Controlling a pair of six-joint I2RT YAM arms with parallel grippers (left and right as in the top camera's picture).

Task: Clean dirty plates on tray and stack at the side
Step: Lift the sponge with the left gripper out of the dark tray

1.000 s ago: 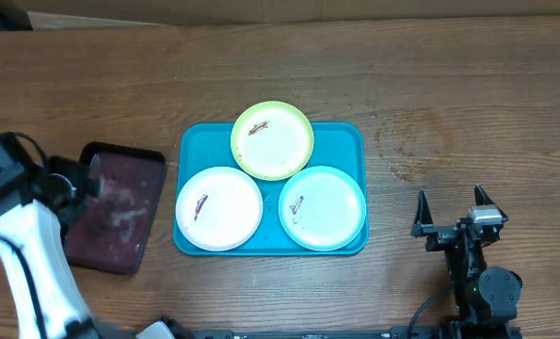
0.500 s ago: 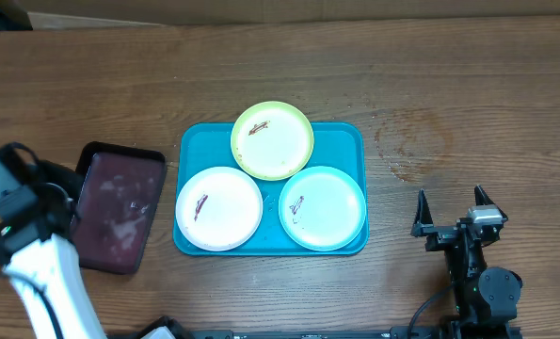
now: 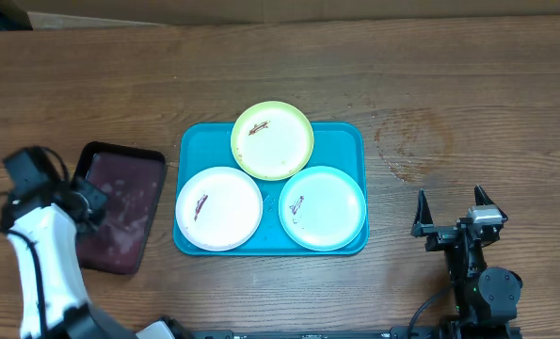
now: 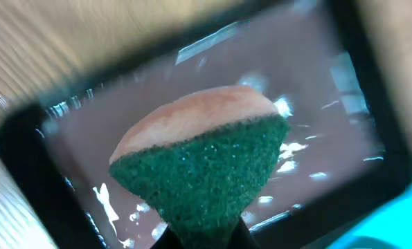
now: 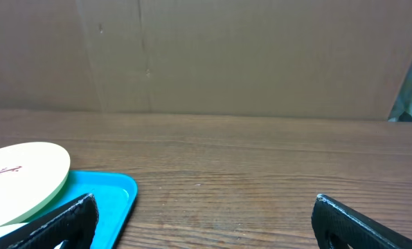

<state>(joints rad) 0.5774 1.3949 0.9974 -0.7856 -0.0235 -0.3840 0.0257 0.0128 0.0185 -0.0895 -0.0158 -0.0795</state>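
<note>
A green-faced sponge (image 4: 202, 166) is held pinched in the left gripper (image 4: 204, 238) above the maroon tray (image 4: 316, 83), the fingertips largely cut off. The right gripper (image 3: 451, 202) is spread wide, empty. Wiping seems not yet begun: the sponge is being lowered toward the maroon tray.

Three smeared plates (image 3: 218, 208) flat on turquoise tray (image 3: 200, 141)
</note>
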